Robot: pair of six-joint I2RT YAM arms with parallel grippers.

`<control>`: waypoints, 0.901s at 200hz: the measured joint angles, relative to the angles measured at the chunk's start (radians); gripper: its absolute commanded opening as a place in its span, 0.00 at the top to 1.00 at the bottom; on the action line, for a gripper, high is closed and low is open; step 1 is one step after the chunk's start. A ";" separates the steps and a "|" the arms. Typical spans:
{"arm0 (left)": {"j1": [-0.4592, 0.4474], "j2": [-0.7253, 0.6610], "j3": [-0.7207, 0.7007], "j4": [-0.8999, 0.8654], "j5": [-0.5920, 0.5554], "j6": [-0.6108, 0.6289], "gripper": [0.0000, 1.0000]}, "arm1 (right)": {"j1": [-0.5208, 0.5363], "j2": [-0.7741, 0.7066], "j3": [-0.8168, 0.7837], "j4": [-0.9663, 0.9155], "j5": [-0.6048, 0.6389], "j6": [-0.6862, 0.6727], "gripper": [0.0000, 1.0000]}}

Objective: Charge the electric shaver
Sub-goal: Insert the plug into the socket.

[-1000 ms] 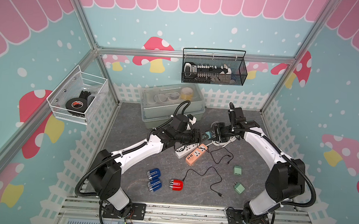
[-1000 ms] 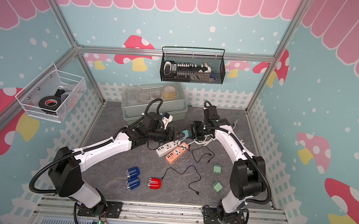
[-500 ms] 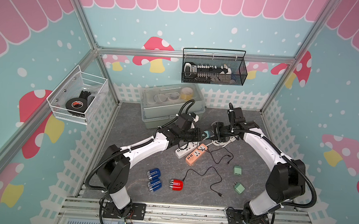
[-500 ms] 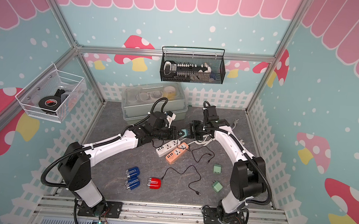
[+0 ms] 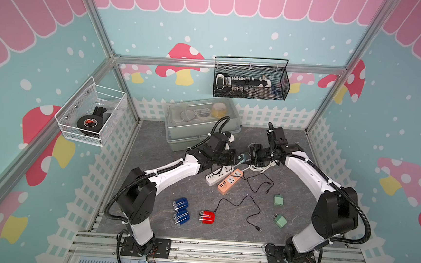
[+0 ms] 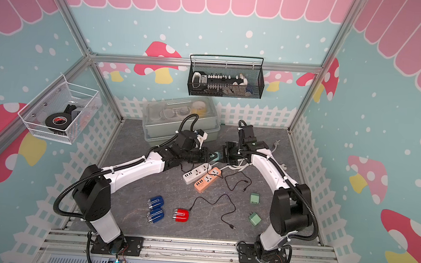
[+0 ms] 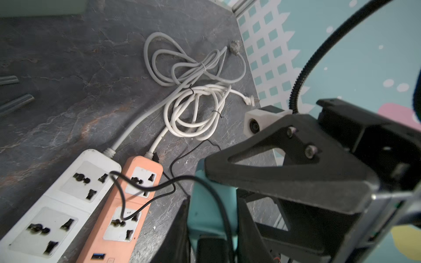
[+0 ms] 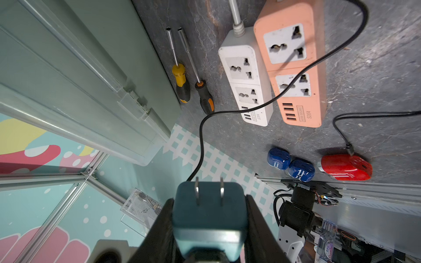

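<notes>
Above the tabletop [image 5: 150, 143], just behind the white power strip [image 5: 217, 176] and the orange power strip [image 5: 230, 181], the 2 arms are facing each other tip to tip. The right pincer [image 8: 208, 202] is clamping the teal adapter [image 8: 209, 218] by its sides, with its 2 prongs pointing outward and a black cable [image 8: 200, 145] trailing across the orange power strip. The left pincer [image 7: 213, 227], nearly closed, is gripping the same adapter. The red shaver [image 5: 206, 217] is lying near the front edge, beside 2 blue shavers [image 5: 180, 204].
</notes>
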 measured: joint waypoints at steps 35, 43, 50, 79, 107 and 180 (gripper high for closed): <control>0.005 -0.004 0.000 -0.002 -0.002 0.000 1.00 | 0.001 -0.003 -0.004 0.007 0.002 -0.006 0.48; 0.007 -0.008 0.000 -0.010 -0.007 0.008 1.00 | 0.001 -0.003 -0.004 0.001 0.004 -0.020 0.42; 0.012 -0.016 0.000 -0.027 -0.011 0.012 1.00 | 0.001 -0.005 -0.004 -0.013 0.008 -0.035 0.38; 0.069 -0.081 0.000 -0.122 -0.044 0.043 1.00 | -0.020 -0.016 0.013 -0.096 0.054 -0.115 0.33; 0.158 -0.178 0.011 -0.221 -0.115 0.082 1.00 | -0.056 -0.017 0.076 -0.200 0.121 -0.217 0.32; 0.182 -0.157 0.228 -0.463 -0.279 0.279 1.00 | -0.067 -0.005 0.351 -0.423 0.334 -0.620 0.36</control>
